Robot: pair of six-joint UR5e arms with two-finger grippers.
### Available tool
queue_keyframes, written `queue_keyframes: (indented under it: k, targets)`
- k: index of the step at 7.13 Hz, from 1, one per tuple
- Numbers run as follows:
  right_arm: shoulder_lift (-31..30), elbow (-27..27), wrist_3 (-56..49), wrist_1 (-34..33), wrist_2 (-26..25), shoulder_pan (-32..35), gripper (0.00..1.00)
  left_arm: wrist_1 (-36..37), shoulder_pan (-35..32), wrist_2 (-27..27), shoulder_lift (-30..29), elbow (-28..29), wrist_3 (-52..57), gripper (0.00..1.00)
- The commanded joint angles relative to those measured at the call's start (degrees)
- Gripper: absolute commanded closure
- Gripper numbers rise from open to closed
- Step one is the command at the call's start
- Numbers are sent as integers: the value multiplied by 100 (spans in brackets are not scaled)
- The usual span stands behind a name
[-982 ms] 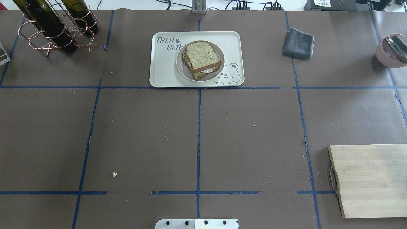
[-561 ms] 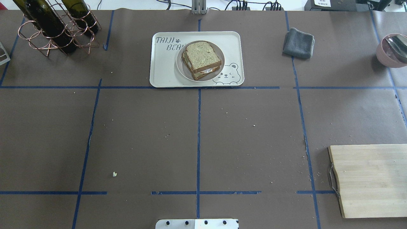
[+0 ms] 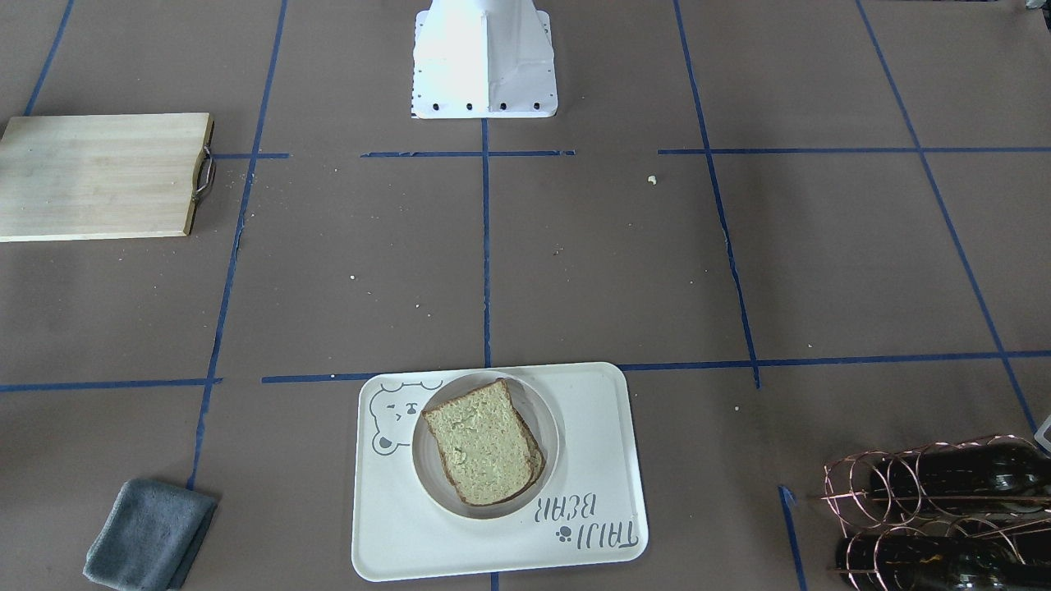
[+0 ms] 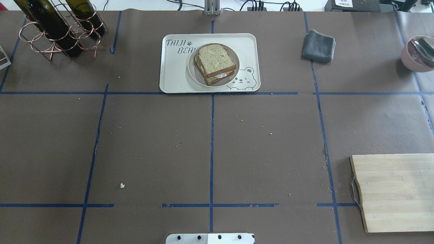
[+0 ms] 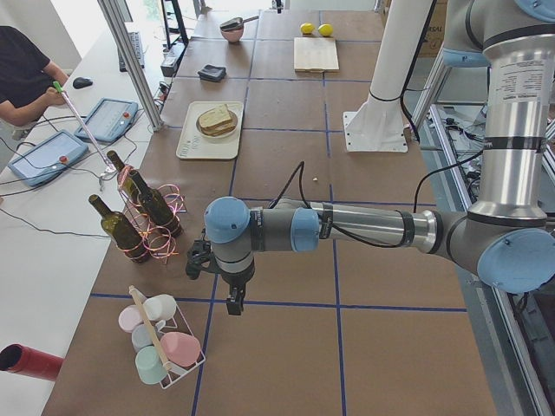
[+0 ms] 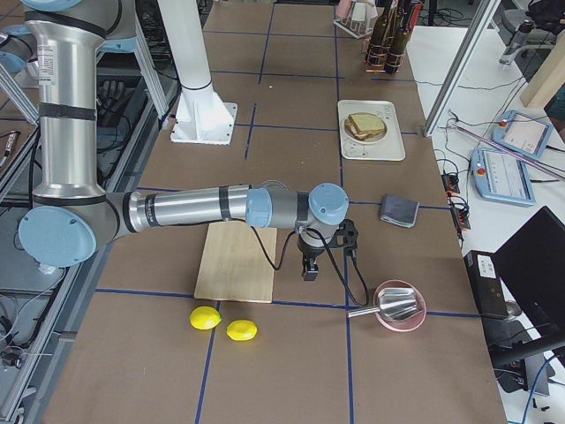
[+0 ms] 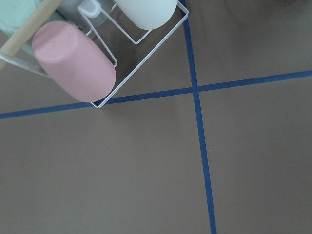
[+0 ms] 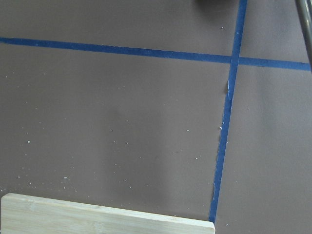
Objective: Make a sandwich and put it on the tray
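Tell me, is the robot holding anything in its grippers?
Nothing shows in either one. The sandwich sits on a plate on the tray, far from the left gripper and the right gripper.

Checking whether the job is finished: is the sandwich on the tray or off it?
On it: the sandwich rests on a round plate that sits inside the tray.

Sandwich [image 4: 215, 63]: two squarish greenish-tan slices with dark brown crust, stacked slightly askew, white egg glimpsed between them; laid flat on a round plate [image 4: 194, 75].
Tray [image 4: 173, 76]: cream-white, rectangular, rounded corners, grey bear face and lettering; set flat, upper centre of overhead view.
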Motion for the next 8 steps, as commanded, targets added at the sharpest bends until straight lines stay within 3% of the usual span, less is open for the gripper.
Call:
queue_keyframes:
  k: [1, 4, 8]
  targets:
    - [-1, -19, 1, 1, 8, 0, 0, 129, 55, -2, 5, -37, -42, 0]
    - [-27, -36, 1, -8, 17, 0, 0, 446, 169, -239, 5, -99, -50, 0]
    - [-36, -19, -17, 1, 8, 0, 0, 228, 345, -230, 14, -90, 29, 0]
